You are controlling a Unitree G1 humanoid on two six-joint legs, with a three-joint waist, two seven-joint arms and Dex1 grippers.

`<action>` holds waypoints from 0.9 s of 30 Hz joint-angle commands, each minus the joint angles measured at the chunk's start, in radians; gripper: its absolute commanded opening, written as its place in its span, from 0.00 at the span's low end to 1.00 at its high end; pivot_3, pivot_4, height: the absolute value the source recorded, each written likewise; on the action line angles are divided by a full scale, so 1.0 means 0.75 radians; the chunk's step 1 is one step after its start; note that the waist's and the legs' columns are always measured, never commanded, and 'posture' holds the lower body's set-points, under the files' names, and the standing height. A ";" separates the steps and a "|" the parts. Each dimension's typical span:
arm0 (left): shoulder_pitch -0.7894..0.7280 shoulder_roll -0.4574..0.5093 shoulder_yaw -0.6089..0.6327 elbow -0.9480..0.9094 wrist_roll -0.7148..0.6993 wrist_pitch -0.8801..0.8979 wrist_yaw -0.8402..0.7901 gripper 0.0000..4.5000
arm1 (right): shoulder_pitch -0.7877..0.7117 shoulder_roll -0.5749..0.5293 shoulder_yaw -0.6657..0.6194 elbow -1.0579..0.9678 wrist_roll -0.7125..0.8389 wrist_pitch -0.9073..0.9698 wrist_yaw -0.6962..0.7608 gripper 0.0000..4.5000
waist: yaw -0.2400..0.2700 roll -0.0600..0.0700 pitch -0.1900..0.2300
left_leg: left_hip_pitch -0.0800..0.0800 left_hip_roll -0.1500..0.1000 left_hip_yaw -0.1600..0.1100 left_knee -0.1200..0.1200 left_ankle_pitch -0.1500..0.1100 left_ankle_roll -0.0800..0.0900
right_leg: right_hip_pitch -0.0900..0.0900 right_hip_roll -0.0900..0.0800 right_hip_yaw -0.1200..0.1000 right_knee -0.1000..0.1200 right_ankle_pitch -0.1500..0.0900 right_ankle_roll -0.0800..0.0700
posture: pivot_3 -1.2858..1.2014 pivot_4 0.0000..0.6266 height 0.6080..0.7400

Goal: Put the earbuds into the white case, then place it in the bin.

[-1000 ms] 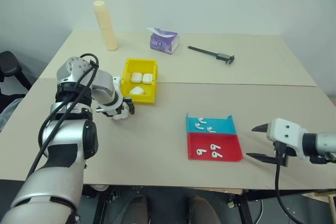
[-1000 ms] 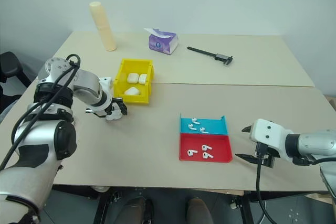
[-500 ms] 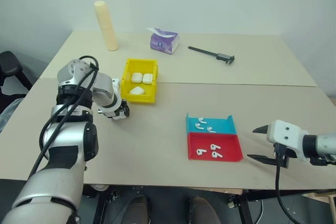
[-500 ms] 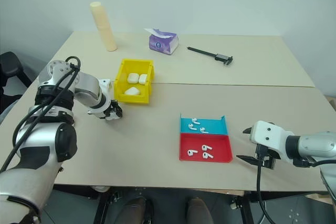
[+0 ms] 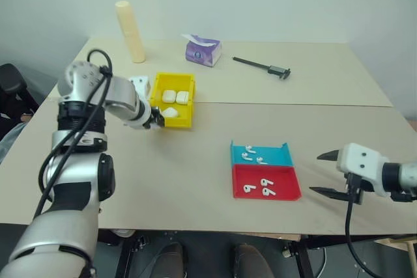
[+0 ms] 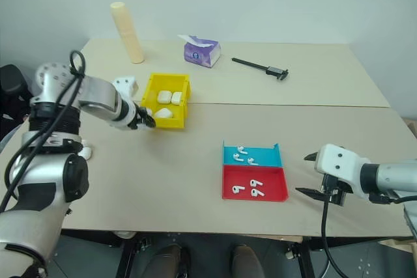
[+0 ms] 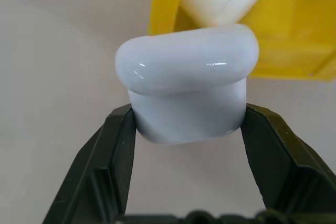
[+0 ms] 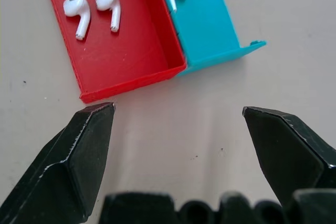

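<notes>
Presently, item by item: left hand [image 7: 186, 129] clamped on a white case [image 7: 187, 88], one black finger [image 7: 118, 145] on each side of it, held above the desk [image 5: 195, 174] just beside the near left corner of the yellow bin [image 5: 185, 122]; in the head views the hand sits at that corner, case hidden by the fingers; bin on the left half of the desk, holding three more white cases [image 5: 175, 97], two side by side at the back, one nearer the front; right hand [image 5: 328, 174] at the desk's right near edge, fingers wide apart, nothing between them, pointing toward the trays; teal tray [image 5: 273, 155] and red tray [image 5: 287, 190] touching each other, teal behind red, right of centre; earbuds [image 8: 79, 11] loose in both trays, three in the red visible in the right wrist view, with more in the teal; cream cylinder [image 5: 130, 30] upright at the far left; purple tissue pack [image 5: 203, 51] at the far middle; black caliper [image 5: 264, 66] lying to its right.
</notes>
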 commanded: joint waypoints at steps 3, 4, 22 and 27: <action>-0.047 0.188 -0.272 -0.295 -0.486 0.004 -0.311 0.61 | -0.088 -0.048 -0.063 -0.021 0.045 0.005 0.023 1.00 | -0.002 0.000 0.000 | 0.004 0.000 0.001 -0.003 0.000 -0.001 | 0.002 0.000 0.001 -0.001 0.000 0.000 | 0.52 0.24 1.00; -0.036 0.202 -0.285 -0.370 -0.526 0.004 -0.402 0.61 | -0.110 -0.046 -0.057 -0.017 0.049 0.004 0.019 1.00 | -0.002 0.000 0.000 | 0.005 0.000 0.001 -0.004 0.001 -0.001 | 0.002 0.000 0.001 -0.001 0.000 0.000 | 0.52 0.24 1.00; 1.111 -0.147 -0.273 -0.892 0.739 -2.234 -2.128 0.61 | -0.711 -0.285 0.417 -0.300 0.153 0.516 0.129 1.00 | 0.005 0.009 -0.006 | 0.012 0.001 0.008 -0.008 -0.006 0.011 | 0.012 0.000 -0.002 -0.007 0.001 -0.005 | 0.52 0.24 1.00; 1.211 -0.275 -0.256 -0.753 0.804 -2.509 -2.306 0.61 | -0.897 -0.262 0.643 -0.369 0.094 0.575 0.224 1.00 | 0.005 0.009 -0.006 | 0.001 0.002 0.003 -0.003 -0.010 0.018 | 0.004 0.001 -0.001 -0.012 0.002 -0.003 | 0.52 0.24 1.00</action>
